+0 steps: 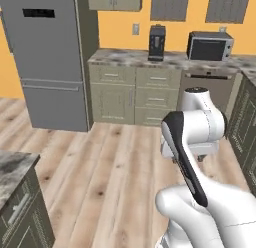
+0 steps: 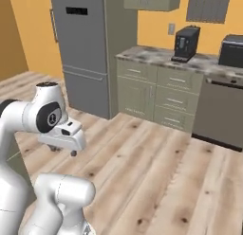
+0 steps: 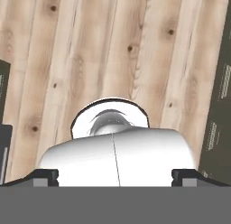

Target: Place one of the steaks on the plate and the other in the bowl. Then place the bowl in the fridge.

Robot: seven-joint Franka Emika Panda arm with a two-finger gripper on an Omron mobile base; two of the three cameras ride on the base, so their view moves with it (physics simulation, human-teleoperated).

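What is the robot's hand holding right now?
Nothing. The hand is open, its fingertips wide apart with the robot's own arm and the wooden floor beyond them.

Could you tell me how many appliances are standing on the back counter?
2: a black coffee machine near the counter's middle, and a microwave to its right. None looks hidden.

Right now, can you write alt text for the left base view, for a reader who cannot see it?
A white arm folds up over a wooden floor. Behind it, a grey fridge with its door shut stands left of a counter with a coffee machine and a microwave.
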